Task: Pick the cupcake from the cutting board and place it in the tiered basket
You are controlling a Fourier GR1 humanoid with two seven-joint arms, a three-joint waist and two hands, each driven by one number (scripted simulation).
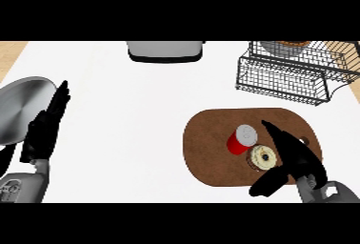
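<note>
A cupcake (262,157) with pale frosting and a dark wrapper sits on the brown oval cutting board (218,128) at the right of the counter. My right hand (299,157) lies open just right of the cupcake, fingers straight and pointing up-left, thumb spread below the cupcake near the board's front edge. The black wire tiered basket (292,76) stands at the far right back. My left hand (45,128) rests open at the left edge, fingers up.
A red can (242,139) with a silver top stands on the board, touching the cupcake's upper left. A grey metal pan or lid (21,107) lies at the far left behind my left hand. A grey appliance (165,50) sits at the back centre.
</note>
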